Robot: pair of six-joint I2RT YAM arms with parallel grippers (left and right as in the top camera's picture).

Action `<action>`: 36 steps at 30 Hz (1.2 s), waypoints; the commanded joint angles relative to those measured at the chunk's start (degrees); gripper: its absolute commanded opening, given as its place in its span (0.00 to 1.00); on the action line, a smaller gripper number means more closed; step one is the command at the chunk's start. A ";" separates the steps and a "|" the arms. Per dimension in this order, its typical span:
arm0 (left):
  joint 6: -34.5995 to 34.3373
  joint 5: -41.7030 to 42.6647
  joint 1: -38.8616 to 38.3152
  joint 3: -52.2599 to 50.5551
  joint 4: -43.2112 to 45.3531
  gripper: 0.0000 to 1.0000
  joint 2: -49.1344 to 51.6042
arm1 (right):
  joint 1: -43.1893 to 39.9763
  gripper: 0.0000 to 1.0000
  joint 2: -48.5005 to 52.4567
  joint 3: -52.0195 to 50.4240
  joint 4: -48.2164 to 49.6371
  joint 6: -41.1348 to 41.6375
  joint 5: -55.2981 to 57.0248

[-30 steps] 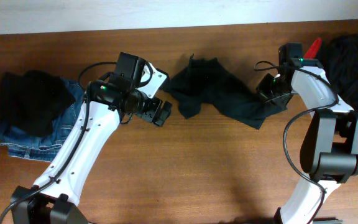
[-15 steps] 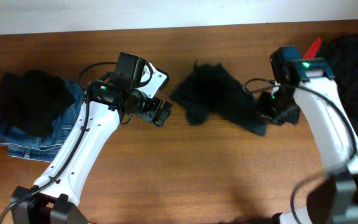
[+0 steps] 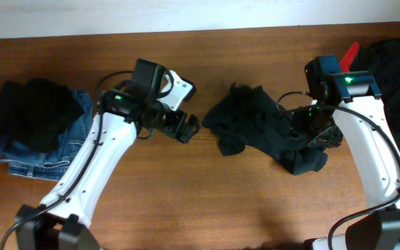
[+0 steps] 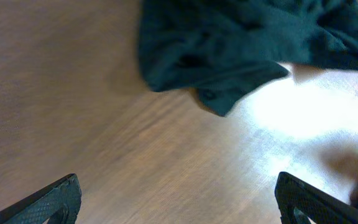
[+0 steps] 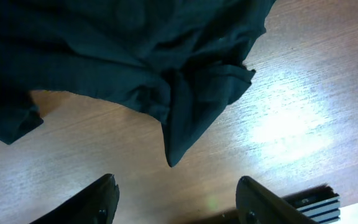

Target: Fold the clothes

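Overhead view, left to right: at the left edge of the bench [image 3: 207, 201] a black garment [image 3: 37, 111] sits heaped on folded blue jeans [image 3: 19, 156]. Left tool [image 3: 186, 128] hangs over bare wood left of centre, fingers spread wide with nothing between them; the left wrist view shows both fingertips [image 4: 48, 199] at the lower corners and only wood in the gap. T-shirt [image 3: 262, 128] lies crumpled on the bench right of centre, very dark teal-black, apart from the left tool. Right tool [image 5: 179, 193] is just beside the shirt's right side; the right wrist view shows its fingers spread, wood between them, and a pointed fold of shirt [image 5: 185, 93] lying just beyond the gap, not pinched. A red object [image 3: 351, 52] and a dark clothes pile [image 3: 398, 76] occupy the far right corner.
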 commanded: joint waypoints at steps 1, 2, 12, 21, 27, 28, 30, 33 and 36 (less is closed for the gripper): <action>2.97 3.41 -3.93 0.76 -0.13 0.99 4.33 | 0.46 0.67 0.20 -0.33 0.72 0.24 1.16; 2.95 4.15 -5.05 0.76 0.46 0.99 5.40 | 0.46 0.68 0.20 -0.33 1.27 0.28 1.11; -24.30 4.74 -13.64 0.76 20.17 0.99 14.25 | -4.46 0.75 0.17 -0.31 9.09 2.16 -10.91; -52.61 2.38 -15.37 0.76 22.36 0.99 19.04 | -7.48 0.74 0.17 -0.31 8.74 -0.11 -12.68; -62.55 2.23 -15.43 0.76 24.65 0.97 20.50 | -7.48 0.73 0.17 -0.31 8.79 -0.68 -12.68; -62.93 2.12 -15.43 0.76 24.83 0.80 21.14 | -7.48 0.73 0.17 -0.31 8.79 -0.68 -12.68; -62.82 1.11 -15.28 0.76 24.55 0.43 21.70 | -7.48 0.73 0.17 -0.31 8.76 -0.70 -12.68; -59.84 -0.31 -14.56 0.79 23.67 0.02 21.68 | -7.48 0.72 0.17 -0.31 8.72 -0.90 -12.68; -55.74 -0.20 -12.04 1.03 19.76 0.01 21.24 | -7.48 0.72 0.17 -0.31 8.72 -0.94 -12.68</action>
